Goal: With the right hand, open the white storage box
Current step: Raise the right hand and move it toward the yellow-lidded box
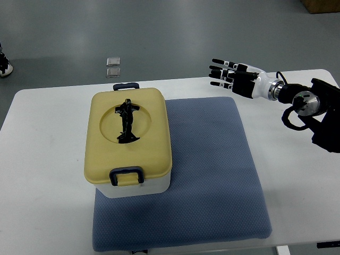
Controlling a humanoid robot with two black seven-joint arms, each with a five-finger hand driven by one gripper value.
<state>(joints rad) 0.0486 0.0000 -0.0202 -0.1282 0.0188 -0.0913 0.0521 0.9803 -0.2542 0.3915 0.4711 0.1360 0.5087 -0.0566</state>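
Observation:
A white storage box [139,187] with a pale yellow lid [127,135] stands on the left part of a blue mat [212,175]. A black folding handle [126,122] lies in the lid's round recess. Dark blue latches sit at the lid's near edge [126,175] and far edge [126,85], both down. My right hand [226,74] hovers over the table's far edge, well to the right of the box, fingers spread and pointing left, holding nothing. Its arm comes in from the right edge. The left arm is out of view.
The white table [48,159] carries the mat and box. On the grey floor beyond the table lie two small square tiles [112,67]. A dark object [4,64] shows at the left edge and a brown box [321,5] at the top right corner.

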